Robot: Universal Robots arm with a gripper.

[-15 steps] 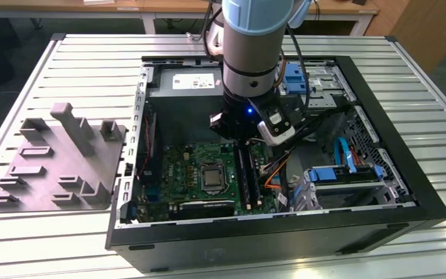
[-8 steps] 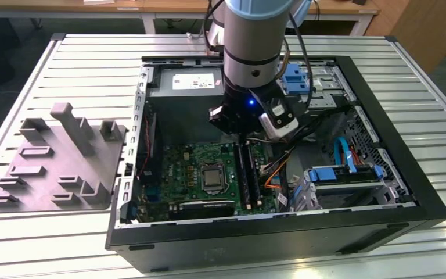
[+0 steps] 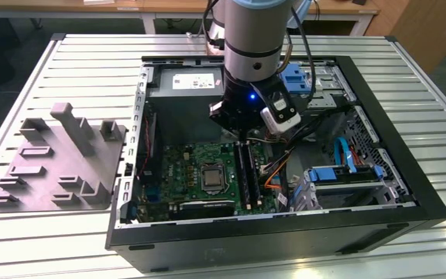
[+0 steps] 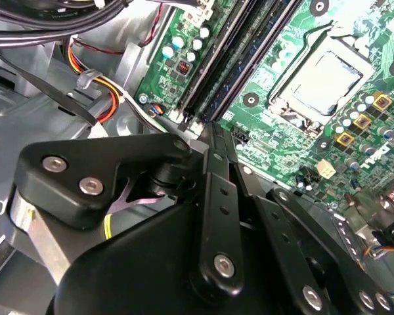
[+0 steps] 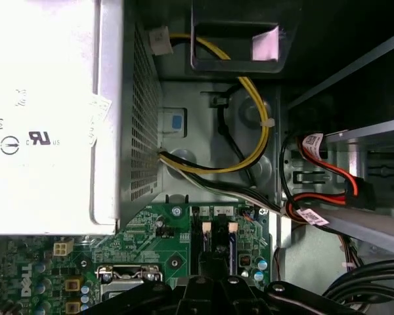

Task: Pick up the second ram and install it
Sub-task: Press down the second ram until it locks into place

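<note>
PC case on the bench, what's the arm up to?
The gripper is down inside the open PC case, over the memory slots beside the processor socket on the motherboard. Dark sticks sit in the slots. The grey tray lies outside the case, on the exterior view's left.

Open computer case (image 3: pixel 409 192) on a slatted metal counter (image 3: pixel 91 64), a grey plastic tray (image 3: pixel 60 168) beside it.

The tray — with upright posts — lies at the exterior view's left, just beside the case. Inside the case: a green motherboard (image 3: pixel 200 168) with its square silver processor socket (image 3: pixel 211 176), a grey power supply box (image 3: pixel 188 84), blue drive brackets (image 3: pixel 343 174) and orange-and-yellow cables (image 5: pixel 259 131) — the cables run beside the supply.
</note>
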